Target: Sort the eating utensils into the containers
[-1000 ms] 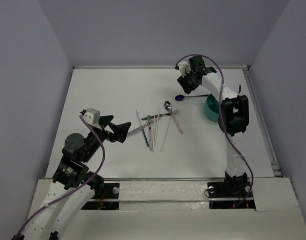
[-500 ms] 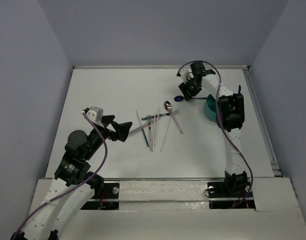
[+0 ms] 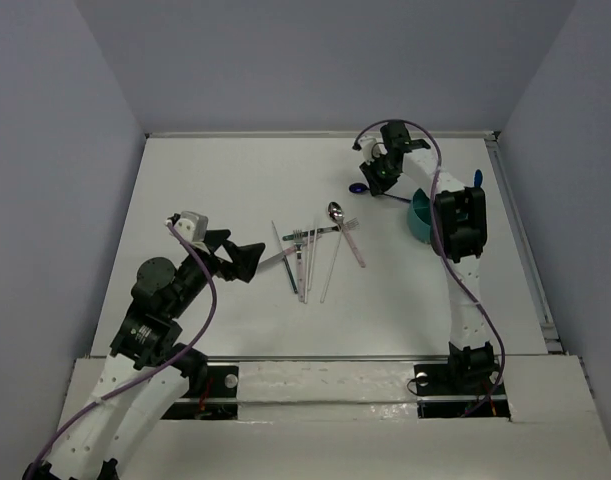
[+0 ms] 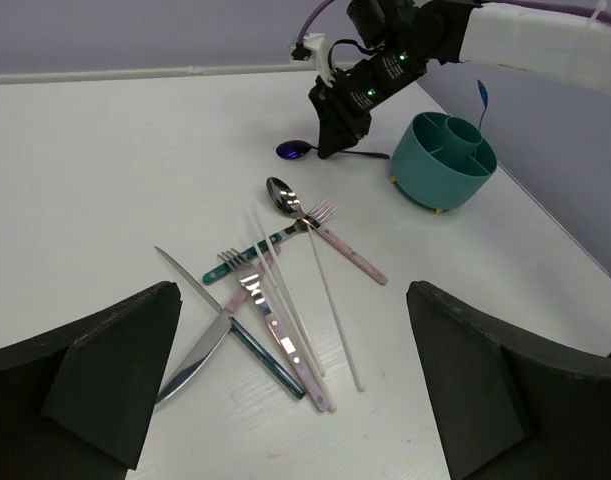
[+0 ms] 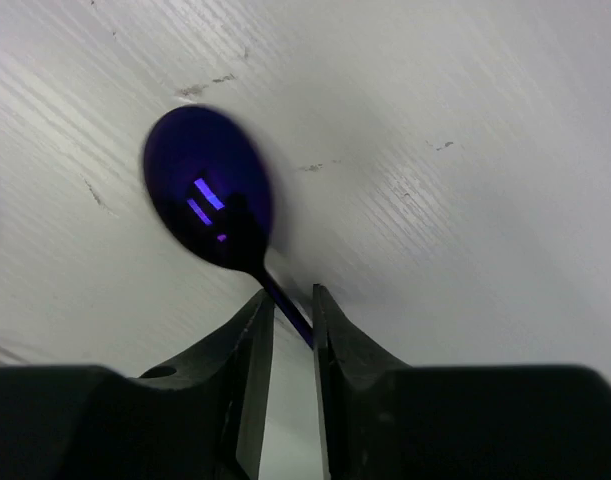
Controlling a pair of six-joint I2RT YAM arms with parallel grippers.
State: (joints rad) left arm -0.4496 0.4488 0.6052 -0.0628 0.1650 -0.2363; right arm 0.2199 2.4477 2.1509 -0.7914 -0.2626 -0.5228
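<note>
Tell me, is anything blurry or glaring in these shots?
Right wrist view: the blue spoon looks soft-edged, with bright violet glints in its bowl. Left wrist view: the silver spoon and knife mirror the light; the near fingers are dark blocks. Top view: even light, faint shadows.

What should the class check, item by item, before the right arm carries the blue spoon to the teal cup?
1. Right end effector shut on the blue spoon handle: ok.
2. Spoon bowl lifted off the table: cannot tell.
3. Teal cup upright, with open compartments: ok.
4. Table between spoon and cup bare: ok.
5. Left end effector open, holding nothing from the utensil pile: ok.
</note>
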